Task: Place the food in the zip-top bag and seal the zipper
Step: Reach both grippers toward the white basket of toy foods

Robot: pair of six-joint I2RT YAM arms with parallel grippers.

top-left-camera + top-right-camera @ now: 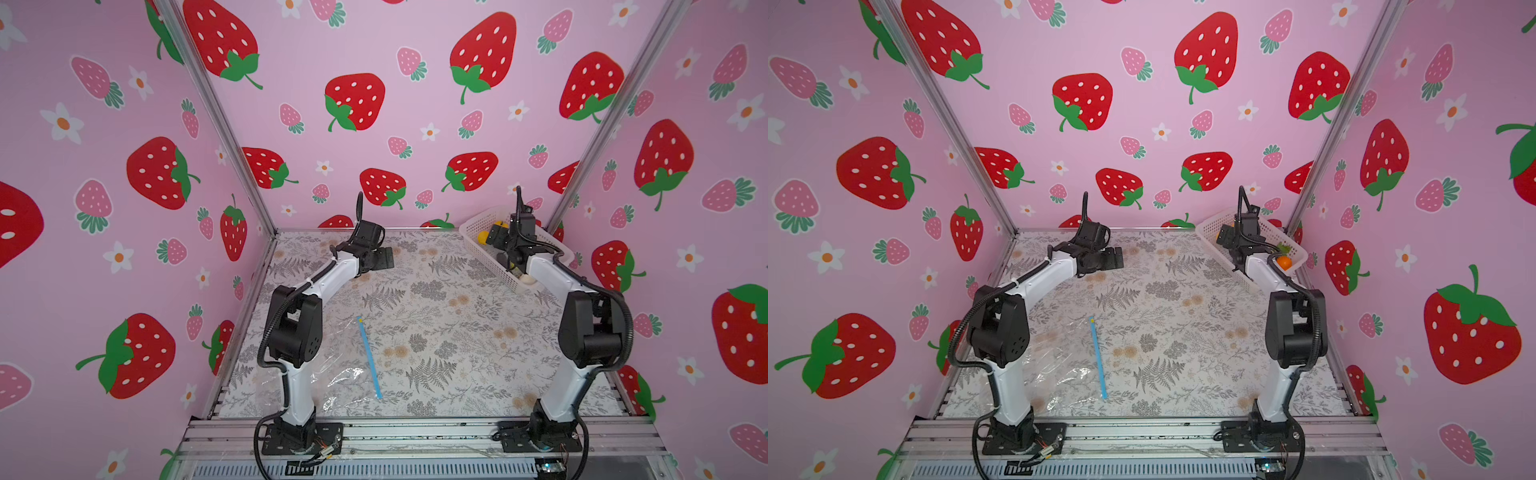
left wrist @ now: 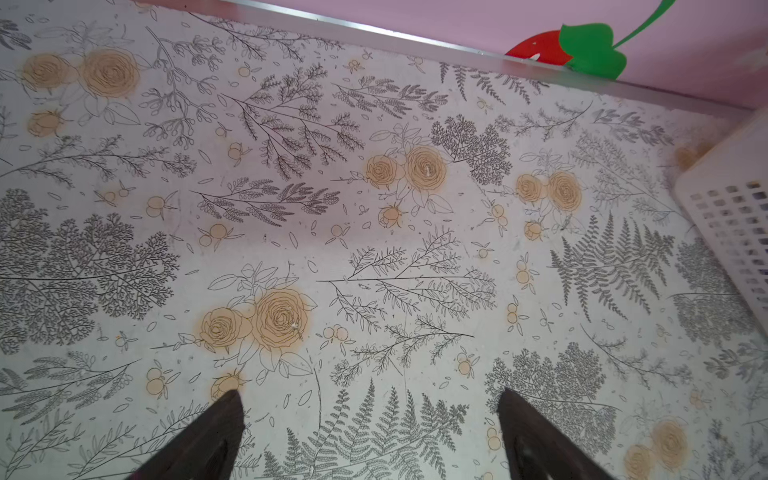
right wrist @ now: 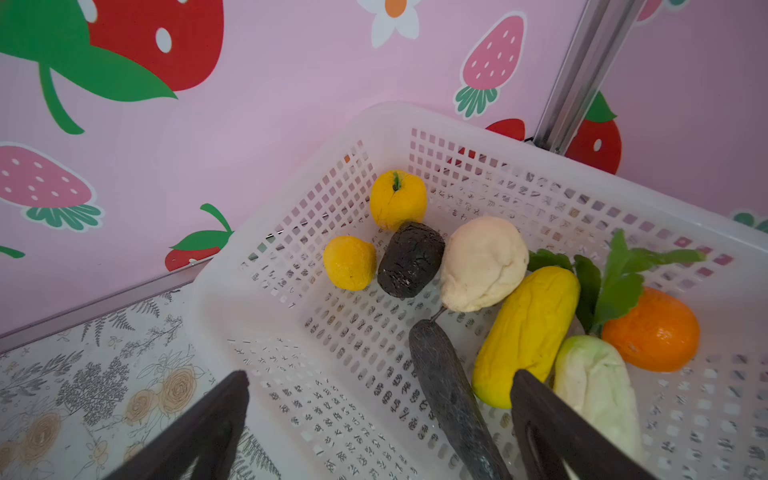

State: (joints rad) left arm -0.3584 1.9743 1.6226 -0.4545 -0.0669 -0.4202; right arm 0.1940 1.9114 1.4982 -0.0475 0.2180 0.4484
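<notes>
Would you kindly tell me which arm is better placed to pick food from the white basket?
Probably right: the right gripper hangs open over the white perforated plastic basket of toy food; the left gripper is over floral tabletop.

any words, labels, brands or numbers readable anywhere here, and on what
No readable text anywhere.
The basket: dark marks on its floor resemble characters but appear to be the floral table cover showing through the holes.
The zip-top bag, its zipper and the toy food: no print visible.
The walls: strawberry and flower pictures only.
The small electronic board at the front rail: too small to read.
</notes>
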